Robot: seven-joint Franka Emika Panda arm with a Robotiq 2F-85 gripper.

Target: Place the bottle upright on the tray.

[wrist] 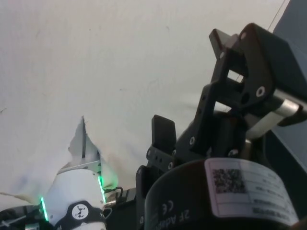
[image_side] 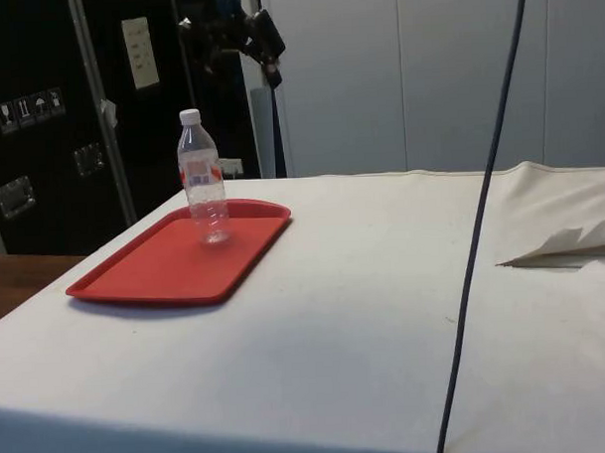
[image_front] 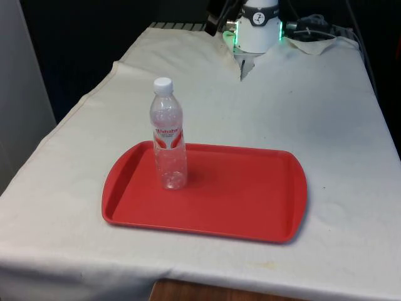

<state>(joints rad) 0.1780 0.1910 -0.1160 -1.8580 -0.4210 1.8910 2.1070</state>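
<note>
We see the bottle [image_front: 168, 135] standing upright on the red tray [image_front: 250, 200], towards the tray's left end in the front view, its white cap on top and a red-and-white label round its middle. The tray lies flat on the white cloth [image_front: 313, 106] near the table's near edge. The gripper [wrist: 192, 86] is raised high above the table, well apart from the bottle; its fingers [wrist: 163, 132] stand apart with nothing between them.
</note>
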